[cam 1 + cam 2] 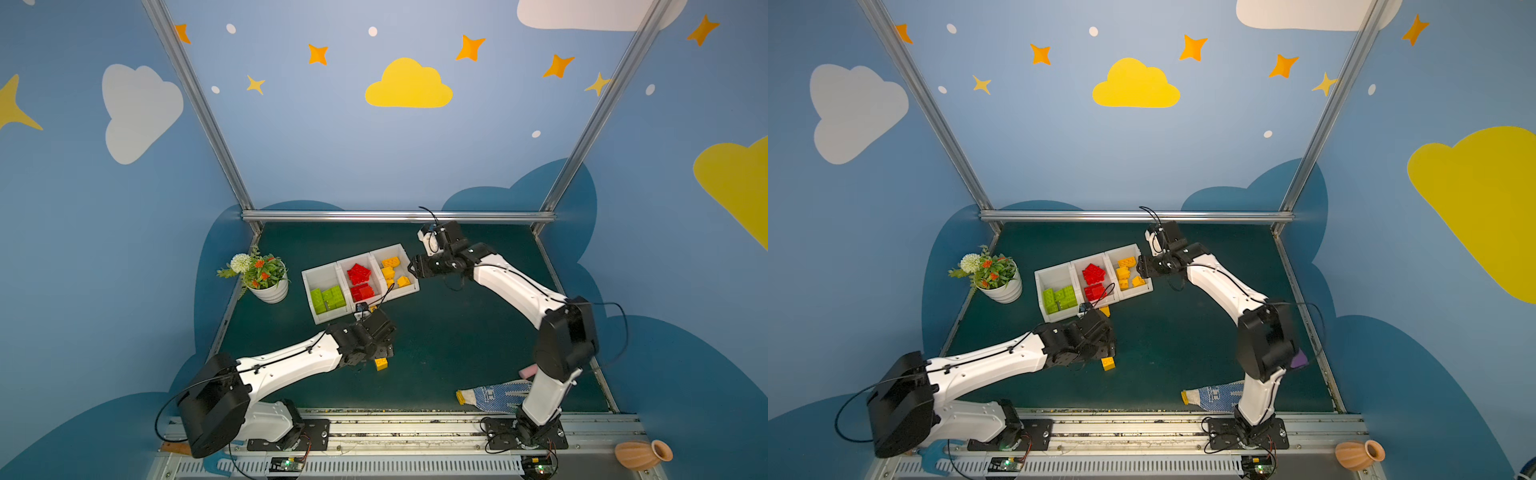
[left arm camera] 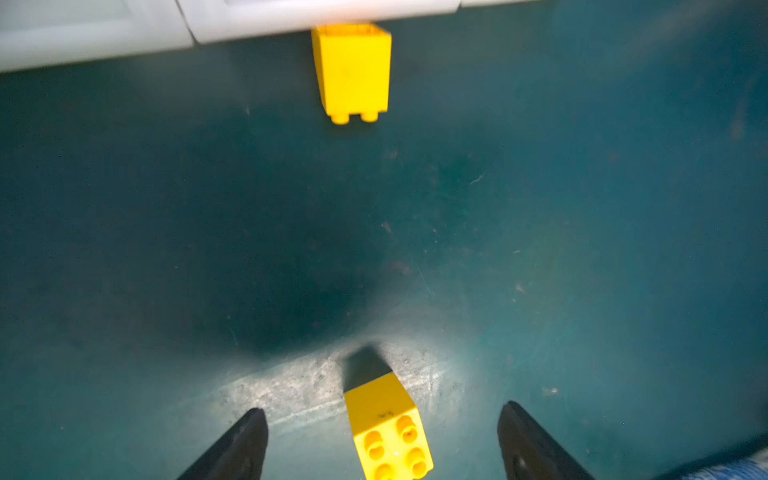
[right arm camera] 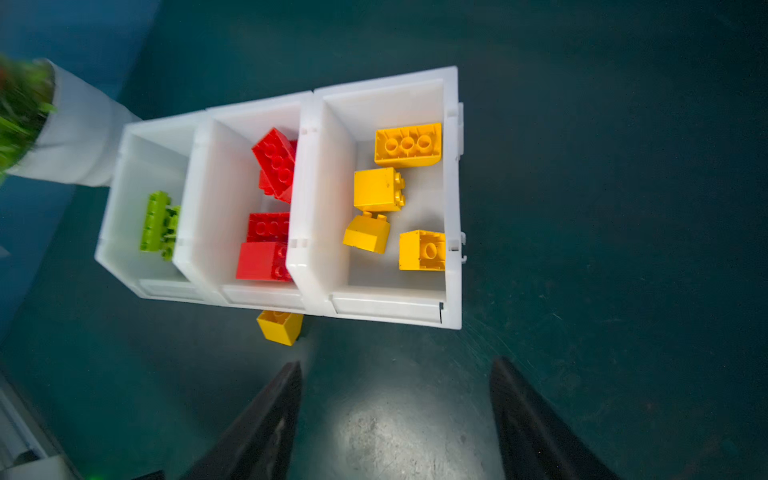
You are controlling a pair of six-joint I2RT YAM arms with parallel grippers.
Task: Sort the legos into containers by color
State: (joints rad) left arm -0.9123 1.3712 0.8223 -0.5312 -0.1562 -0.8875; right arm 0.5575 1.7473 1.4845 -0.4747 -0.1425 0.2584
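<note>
Top views both show a white flower pot (image 1: 269,291) at the left of the dark green mat (image 1: 457,332). Just right of it stand the containers (image 1: 328,316), three white bins joined in a slanted row. Green legos (image 1: 328,299) lie in the left bin, red legos (image 1: 360,281) in the middle one and yellow legos (image 1: 392,272) in the right one. A stray yellow brick (image 2: 353,70) lies on its side on the mat, touching the front wall of the middle bin, studs pointing away from it. In the left wrist view the left gripper (image 2: 383,409) has its fingers (image 2: 243,444) spread wide. A loose yellow brick (image 2: 388,428) sits on the mat between them, touching neither. Further right, the right gripper (image 3: 397,363) hangs just beside the right-hand end of the containers. In the right wrist view its fingers (image 3: 266,424) stand apart with only bare mat between them, holding nothing. A blue-dotted white glove (image 1: 494,395) lies at the front right, beside that arm's base.
</note>
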